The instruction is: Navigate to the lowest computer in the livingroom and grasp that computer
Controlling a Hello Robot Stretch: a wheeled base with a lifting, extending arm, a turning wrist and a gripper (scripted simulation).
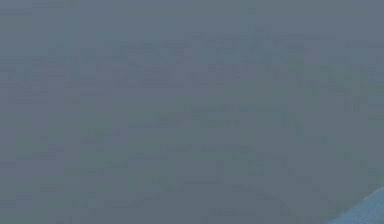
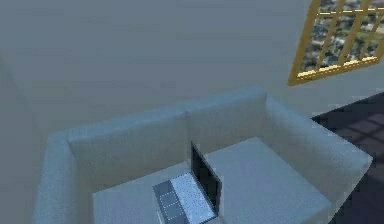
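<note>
An open laptop (image 2: 192,190) with a dark screen and grey keyboard lies on the seat of a pale sofa (image 2: 130,140) in the arm side view, low and near the middle. Its screen stands upright, facing the view's left.
The sofa's backrest and armrests ring the seat on three sides. A yellow-framed window (image 2: 340,40) sits at the arm side view's upper right, with dark floor (image 2: 355,115) below it. A plain grey wall (image 1: 190,100) stands close ahead in the forward view, with a bluish corner (image 1: 370,208) at its lower right.
</note>
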